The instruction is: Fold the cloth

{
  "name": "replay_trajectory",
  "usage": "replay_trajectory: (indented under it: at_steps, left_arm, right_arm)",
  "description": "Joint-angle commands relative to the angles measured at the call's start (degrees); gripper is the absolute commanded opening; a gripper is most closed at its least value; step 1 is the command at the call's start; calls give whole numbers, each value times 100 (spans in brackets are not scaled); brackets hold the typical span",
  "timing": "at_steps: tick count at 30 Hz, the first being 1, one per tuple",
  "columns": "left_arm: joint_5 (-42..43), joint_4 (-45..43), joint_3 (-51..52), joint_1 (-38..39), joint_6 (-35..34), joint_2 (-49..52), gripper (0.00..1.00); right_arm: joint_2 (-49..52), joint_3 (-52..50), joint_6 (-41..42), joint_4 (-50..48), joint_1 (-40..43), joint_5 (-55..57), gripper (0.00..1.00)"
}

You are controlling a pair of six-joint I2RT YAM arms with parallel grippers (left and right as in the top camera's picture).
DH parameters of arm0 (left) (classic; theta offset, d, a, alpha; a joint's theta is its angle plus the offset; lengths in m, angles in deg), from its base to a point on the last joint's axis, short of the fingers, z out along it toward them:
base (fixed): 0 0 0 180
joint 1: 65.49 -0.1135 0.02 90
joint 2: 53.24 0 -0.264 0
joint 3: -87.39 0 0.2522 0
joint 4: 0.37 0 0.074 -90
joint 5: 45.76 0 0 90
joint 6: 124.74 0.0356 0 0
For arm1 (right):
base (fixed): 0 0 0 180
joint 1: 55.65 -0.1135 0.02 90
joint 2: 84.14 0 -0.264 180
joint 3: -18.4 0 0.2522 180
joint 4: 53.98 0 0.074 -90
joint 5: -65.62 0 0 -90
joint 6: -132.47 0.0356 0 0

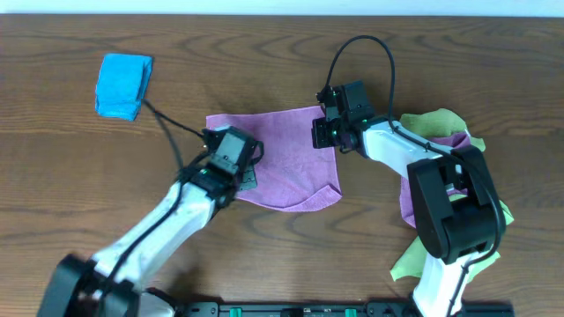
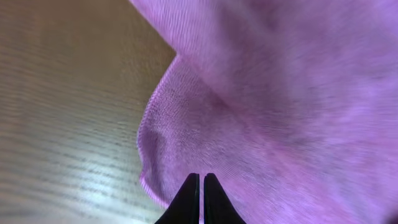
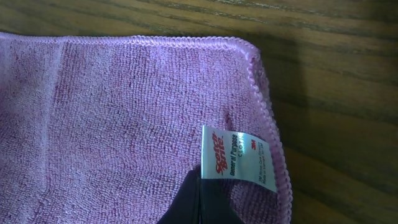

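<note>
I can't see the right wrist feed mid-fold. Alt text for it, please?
Lilac cloth lies flat, filling most of the view, its hemmed corner at upper right on the wood table. The shut right gripper pokes in at bottom centre, tips at a white label near the cloth's right edge.

Overhead: from high above, facing down at a slant on bench [image 1: 53, 176]; far off, whole cloth [image 1: 282, 163] in sight.
Left wrist: set just behind left gripper [image 2: 201, 186], facing down past its tips; very near, cloth edge blurry, bench wood at left.
Right wrist: set behind right gripper [image 3: 198, 196], facing down; very near cloth corner with white label [image 3: 239, 155].
Shared by all three: cloth and bench.
</note>
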Motion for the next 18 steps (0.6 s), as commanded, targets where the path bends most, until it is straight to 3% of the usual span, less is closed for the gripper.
replay_trajectory:
  at_steps: [1,10,18]
  left_arm:
    - [-177,-195,-13,-17,133,385,6]
    - [-179,-181,-11,-17,236,1215,6]
    - [-173,592,-11,-13,94,1421,6]
  right_arm:
    - [184,-15,63,109,35,61,2]
    - [184,-15,63,129,35,59,1]
    - [184,-15,66,129,42,221,1]
